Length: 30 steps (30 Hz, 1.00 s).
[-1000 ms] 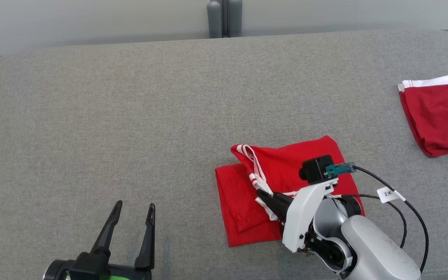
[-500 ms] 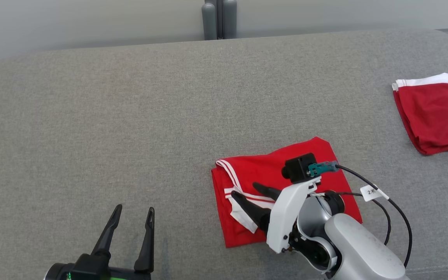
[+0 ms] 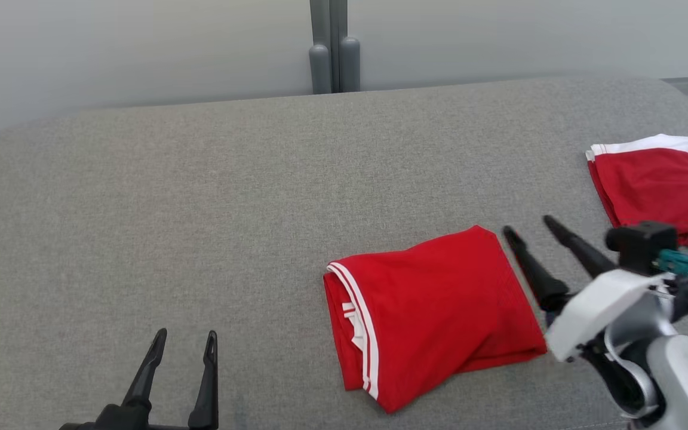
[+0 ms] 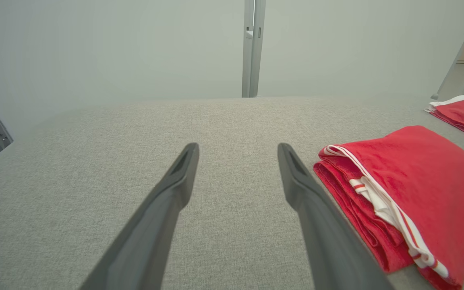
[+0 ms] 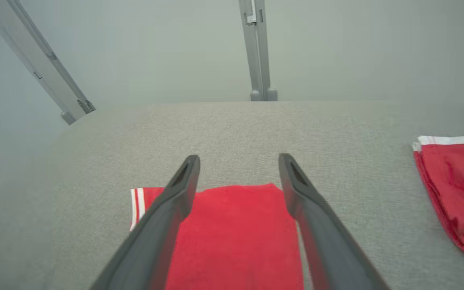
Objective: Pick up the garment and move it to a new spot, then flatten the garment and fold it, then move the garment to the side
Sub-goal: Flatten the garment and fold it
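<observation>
The garment is red with white stripes and lies folded into a compact rectangle on the grey surface; it also appears at the right of the left wrist view and under the fingers in the right wrist view. My right gripper is open with nothing between its fingers, raised just right of the garment's right edge. In its own view the right gripper points over the garment's far edge. My left gripper stands open at the lower left, apart from the garment, seen again in its wrist view.
A second folded red and white garment lies at the far right edge of the grey padded table. A grey post rises behind the table's far edge. Bare surface spreads across the left half.
My right gripper opened and let go of the garment's striped edge, then drew back to the right and up. The garment now lies folded flat. The head camera tilted, shifting the whole picture.
</observation>
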Available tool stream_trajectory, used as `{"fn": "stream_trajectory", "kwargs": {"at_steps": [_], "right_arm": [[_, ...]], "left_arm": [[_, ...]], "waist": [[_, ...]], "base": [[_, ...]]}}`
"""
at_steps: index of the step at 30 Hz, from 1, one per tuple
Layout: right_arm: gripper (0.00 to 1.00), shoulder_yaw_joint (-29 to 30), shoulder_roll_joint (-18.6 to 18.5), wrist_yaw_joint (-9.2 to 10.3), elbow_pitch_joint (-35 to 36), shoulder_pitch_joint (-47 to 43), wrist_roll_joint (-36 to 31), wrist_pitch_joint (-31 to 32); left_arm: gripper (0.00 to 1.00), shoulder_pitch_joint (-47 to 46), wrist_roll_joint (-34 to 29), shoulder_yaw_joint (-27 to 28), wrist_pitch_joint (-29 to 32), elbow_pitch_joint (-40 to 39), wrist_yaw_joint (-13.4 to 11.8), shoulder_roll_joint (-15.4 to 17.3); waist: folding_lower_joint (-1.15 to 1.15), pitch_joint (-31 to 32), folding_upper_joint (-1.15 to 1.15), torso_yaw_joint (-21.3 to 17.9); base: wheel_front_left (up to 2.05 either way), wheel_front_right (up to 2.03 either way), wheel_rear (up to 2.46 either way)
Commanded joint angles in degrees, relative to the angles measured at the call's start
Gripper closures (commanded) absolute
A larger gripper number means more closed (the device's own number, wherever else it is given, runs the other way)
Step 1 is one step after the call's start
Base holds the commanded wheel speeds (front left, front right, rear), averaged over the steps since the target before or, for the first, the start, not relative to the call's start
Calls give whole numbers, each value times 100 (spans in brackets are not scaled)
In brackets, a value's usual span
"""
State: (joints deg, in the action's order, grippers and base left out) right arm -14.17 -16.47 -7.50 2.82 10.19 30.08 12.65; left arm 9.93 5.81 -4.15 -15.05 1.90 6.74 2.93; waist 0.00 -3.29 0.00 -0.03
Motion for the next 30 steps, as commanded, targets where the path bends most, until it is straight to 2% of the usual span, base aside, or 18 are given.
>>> {"fn": "stream_trajectory", "kwargs": {"at_steps": [1, 7, 9, 13, 16, 21, 25, 30], "right_arm": [[0, 178, -56, 2, 36, -185, -173, -171], [0, 1081, -155, 2, -171, -979, -994, -1351], [0, 1277, -242, 2, -365, -1176, -1510, -1855], [0, 1708, 59, 4, -955, -1477, -2201, -2623], [0, 1949, 347, 6, -1331, -1567, -2576, -2770], [0, 2175, 782, 6, -1196, -1685, -2890, -2781], [0, 2115, 915, 6, -1219, -1822, -2982, -2784], [0, 1918, 894, 6, -1173, -1828, -2956, -2784]], "left_arm": [[0, 84, 37, 23, -13, -26, -28, 10], [0, 160, 232, 61, -13, 1, -165, 7], [0, 156, 274, 85, -13, 33, -181, 7], [0, 170, 290, 183, -13, 232, -175, 7], [0, 135, 221, 254, -13, 468, -126, 6], [0, 42, 129, 347, -13, 805, -21, 7], [0, 32, 144, 406, -13, 922, 26, 7], [0, -12, 207, 451, -13, 990, 48, 6]], "waist": [[0, 87, 0, 20], [0, 297, 0, 116], [0, 353, 0, 148], [0, 497, 0, 187], [0, 539, 0, 189], [0, 548, 0, 142], [0, 582, 0, 153], [0, 596, 0, 191]], "base": [[0, 0, 0], [0, 0, 0], [0, 0, 0], [0, 0, 0], [0, 0, 0], [0, 0, 0], [0, 0, 0], [0, 0, 0]]}}
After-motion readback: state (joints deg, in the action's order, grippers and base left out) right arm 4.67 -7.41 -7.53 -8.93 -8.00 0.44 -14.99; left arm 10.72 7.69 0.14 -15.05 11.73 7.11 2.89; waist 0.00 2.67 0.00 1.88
